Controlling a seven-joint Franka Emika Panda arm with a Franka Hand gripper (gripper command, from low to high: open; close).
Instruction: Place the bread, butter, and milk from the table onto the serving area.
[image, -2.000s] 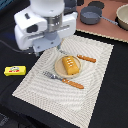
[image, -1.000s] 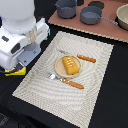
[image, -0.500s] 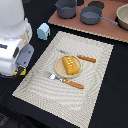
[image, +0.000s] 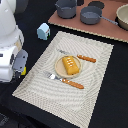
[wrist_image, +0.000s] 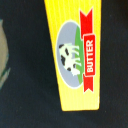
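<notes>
The bread (image: 70, 65) lies on the round tan plate (image: 59, 70) in the middle of the cream serving area (image: 95, 95). The milk (image: 43, 31) stands on the black table (image: 112, 107) just off the mat's far left corner in the exterior view. The butter (wrist_image: 72, 50) fills the wrist view, a yellow box with a red label lying flat on the table close below the camera. In the exterior view my white arm (image: 11, 55) hides it at the left, beside the mat. My gripper's fingers show only in the exterior view.
Two forks with orange handles flank the plate. A reddish-brown board (image: 107, 30) with grey pots (image: 91, 14) stands at the back right of the exterior view.
My arm has swung from the mat's far left corner to the exterior view's left and come down over the butter, which it now hides. The bread and milk have not moved.
</notes>
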